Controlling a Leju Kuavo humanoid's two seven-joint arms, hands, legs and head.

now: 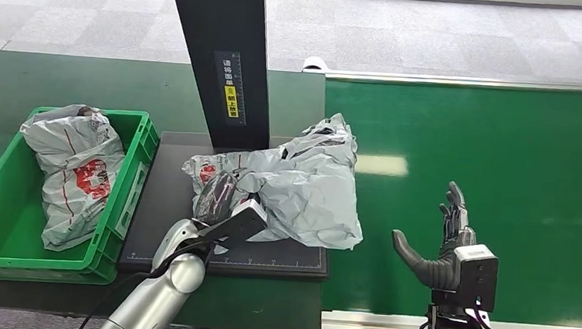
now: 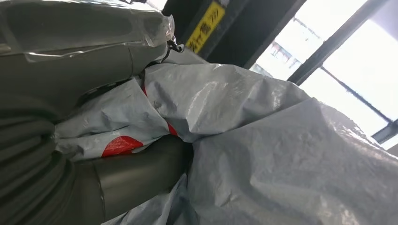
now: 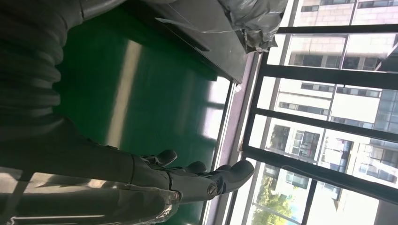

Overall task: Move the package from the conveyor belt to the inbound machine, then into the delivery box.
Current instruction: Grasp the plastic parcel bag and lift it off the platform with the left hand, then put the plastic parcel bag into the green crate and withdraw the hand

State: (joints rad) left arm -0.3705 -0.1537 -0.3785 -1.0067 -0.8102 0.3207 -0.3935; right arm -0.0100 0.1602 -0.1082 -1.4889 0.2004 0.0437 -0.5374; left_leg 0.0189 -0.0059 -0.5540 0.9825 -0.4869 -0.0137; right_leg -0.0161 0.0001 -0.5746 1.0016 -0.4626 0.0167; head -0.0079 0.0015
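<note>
Package (image 1: 302,185) on inbound machine (image 1: 169,202), long axis diagonal; left robot hand (image 1: 216,198) grips near-left end.

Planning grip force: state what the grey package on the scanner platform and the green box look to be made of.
Grey package: thin plastic film mailer, likely polyethylene, slightly glossy; it crumples into sharp creases that catch light under the left hand. Green box: rigid moulded plastic, apparently, with a semi-matte finish, slotted walls and thick rim.

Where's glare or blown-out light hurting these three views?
Head view: a bright patch of glare on the belt, otherwise evenly lit. Left wrist view: windows blown out white, sheen on the package, left hand close and soft. Right wrist view: strong backlight from the windows leaves the right hand dark, with a reflected streak on the belt.
</note>
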